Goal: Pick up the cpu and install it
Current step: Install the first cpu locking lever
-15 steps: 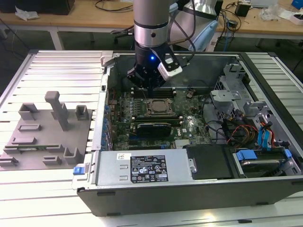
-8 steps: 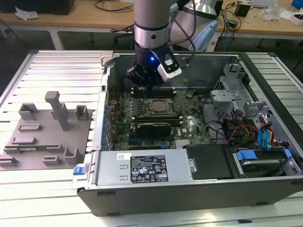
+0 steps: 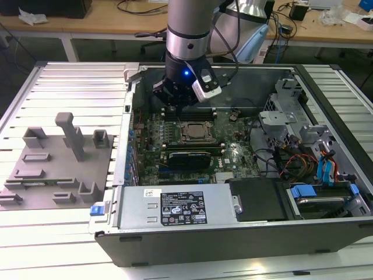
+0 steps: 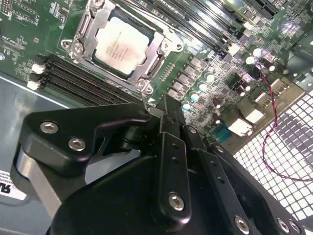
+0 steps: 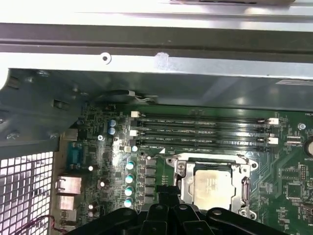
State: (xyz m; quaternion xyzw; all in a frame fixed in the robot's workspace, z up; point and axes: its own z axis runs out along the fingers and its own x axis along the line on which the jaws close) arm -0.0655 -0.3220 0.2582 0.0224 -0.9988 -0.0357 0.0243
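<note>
A slatted metal table (image 3: 70,81) carries an open computer case (image 3: 233,233) lying on its side. The grey arm (image 3: 187,29) comes straight down into the case from above. On the exterior view's left, outside the case, sits a grey plastic fixture plate (image 3: 58,169) with its blocks and posts, and nothing is resting in it that I can make out.

Inside the case the green motherboard (image 3: 233,154) covers the floor. A silver power supply (image 3: 175,209) runs along the near wall. Long black memory slots (image 5: 200,132) lie on either side of the processor socket (image 3: 192,133).

The black gripper (image 4: 166,105) hangs over the board on the far side of the socket, toward the back wall of the case. From where I stand the hand looks clenched. Its two fingers (image 4: 168,147) come together into one narrow tip with nothing pinched between them. In both wrist views that tip sits just beside the socket's metal frame (image 4: 161,51), off the chip itself. Whether it touches the board I cannot tell.

The cpu (image 4: 122,43) lies flat in the socket with its silvery top facing up and the frame around its edges. It is clear of the gripper and sits square to the socket
</note>
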